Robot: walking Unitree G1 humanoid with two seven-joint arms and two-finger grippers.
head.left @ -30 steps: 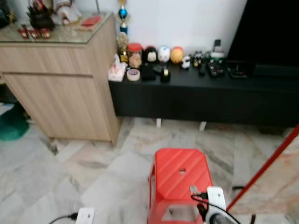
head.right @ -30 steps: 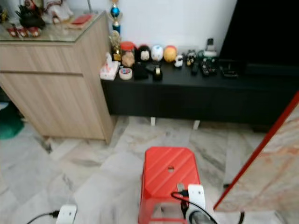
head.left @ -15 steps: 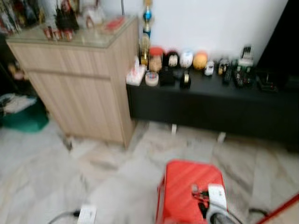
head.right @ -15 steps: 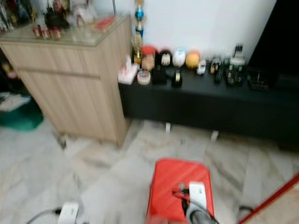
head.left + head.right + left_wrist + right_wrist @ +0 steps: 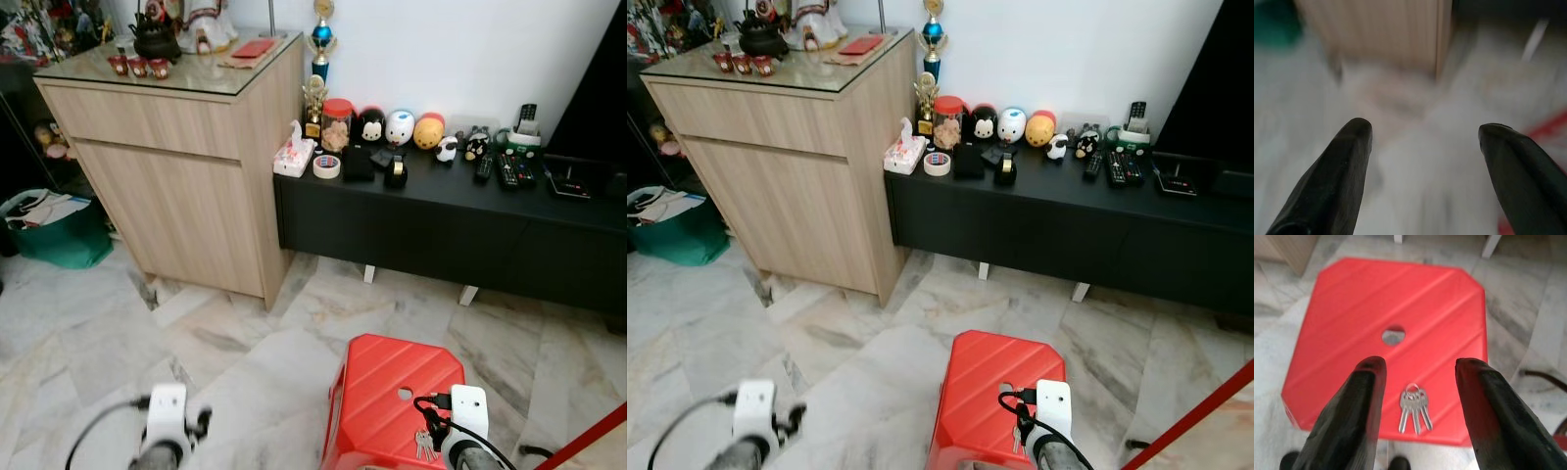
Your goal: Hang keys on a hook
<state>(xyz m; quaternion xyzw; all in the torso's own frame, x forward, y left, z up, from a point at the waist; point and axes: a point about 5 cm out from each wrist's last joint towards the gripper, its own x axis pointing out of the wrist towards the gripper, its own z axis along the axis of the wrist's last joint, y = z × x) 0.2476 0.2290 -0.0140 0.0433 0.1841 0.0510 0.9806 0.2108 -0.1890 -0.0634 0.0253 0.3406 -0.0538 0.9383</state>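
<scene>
A small bunch of silver keys (image 5: 1413,409) lies flat on a red plastic stool (image 5: 1400,308), near the stool's front edge; the keys (image 5: 424,446) also show beside my right wrist in the left eye view. My right gripper (image 5: 1420,363) hangs open just above the stool, its two black fingers spread to either side of the keys, apart from them. My left gripper (image 5: 1425,128) is open with nothing between its fingers, held low over the marble floor to the left of the stool. My left arm (image 5: 167,421) sits at the lower left.
A light wooden cabinet (image 5: 186,166) stands at the left, with a green bag (image 5: 54,230) beside it. A long black low console (image 5: 441,225) carries figurines, tape and remotes along the wall. A red-edged board (image 5: 588,436) leans at the lower right.
The camera has swung and steadied, so the picture is sharp now. My left arm has come up higher into view. The keys now show on the stool by my right wrist.
</scene>
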